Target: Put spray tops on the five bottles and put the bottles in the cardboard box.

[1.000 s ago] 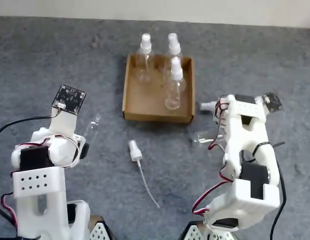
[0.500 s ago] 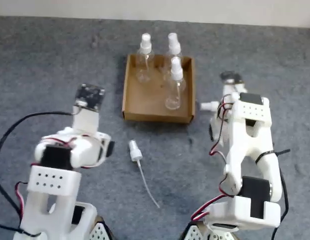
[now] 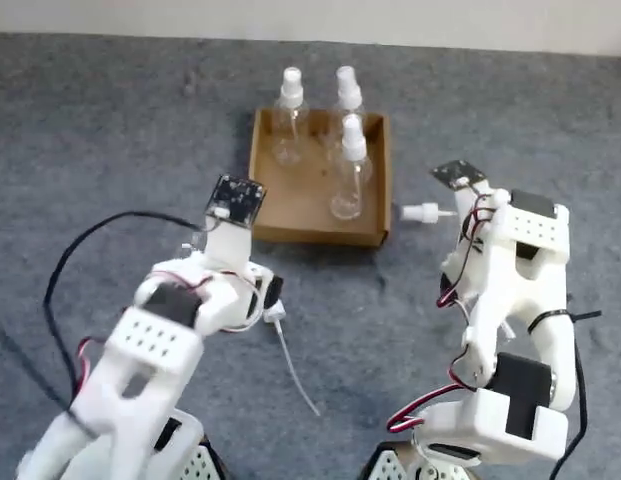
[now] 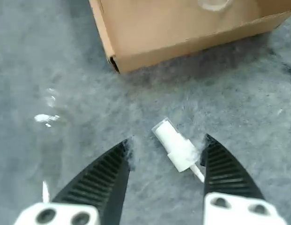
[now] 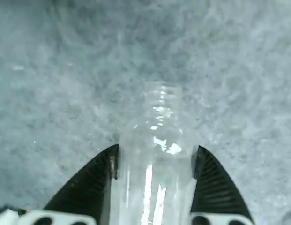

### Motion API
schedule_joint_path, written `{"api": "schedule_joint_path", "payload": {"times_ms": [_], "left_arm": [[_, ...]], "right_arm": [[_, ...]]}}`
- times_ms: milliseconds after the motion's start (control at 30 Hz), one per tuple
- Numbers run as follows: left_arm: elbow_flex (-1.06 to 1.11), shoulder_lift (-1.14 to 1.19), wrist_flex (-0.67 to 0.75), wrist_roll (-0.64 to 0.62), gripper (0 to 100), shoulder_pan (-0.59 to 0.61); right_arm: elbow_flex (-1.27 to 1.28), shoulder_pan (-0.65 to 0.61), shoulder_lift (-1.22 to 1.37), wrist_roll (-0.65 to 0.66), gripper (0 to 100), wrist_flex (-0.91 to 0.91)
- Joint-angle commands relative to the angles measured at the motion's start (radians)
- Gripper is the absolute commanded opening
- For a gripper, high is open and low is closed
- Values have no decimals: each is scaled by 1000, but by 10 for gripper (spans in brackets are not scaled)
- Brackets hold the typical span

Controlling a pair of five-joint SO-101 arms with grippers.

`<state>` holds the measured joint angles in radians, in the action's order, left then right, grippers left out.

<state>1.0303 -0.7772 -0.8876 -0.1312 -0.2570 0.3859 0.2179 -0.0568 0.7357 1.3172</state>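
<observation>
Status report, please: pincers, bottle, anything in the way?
Left pincer open, straddling spray top on carpet. Right pincer shut on uncapped bottle. No obstruction seen.

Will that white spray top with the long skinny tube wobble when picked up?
Probably. The spray top looks small and light, so it should lift easily. Its thin tube curves on the carpet, so it would likely flop and swing.
</observation>
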Motion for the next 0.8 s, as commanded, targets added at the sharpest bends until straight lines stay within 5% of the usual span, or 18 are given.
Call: {"api": "schedule_joint_path", "payload": {"times_ms": [0, 533, 767], "left_arm": [[-147, 225, 8, -84, 178, -22], [-236, 604, 23, -103, 114, -21], [-240, 581, -69, 34, 30, -7]], "right_arm": [[70, -1, -51, -94, 109, -114], [257, -30, -51, -186, 110, -245], [255, -28, -51, -183, 112, -245]]}}
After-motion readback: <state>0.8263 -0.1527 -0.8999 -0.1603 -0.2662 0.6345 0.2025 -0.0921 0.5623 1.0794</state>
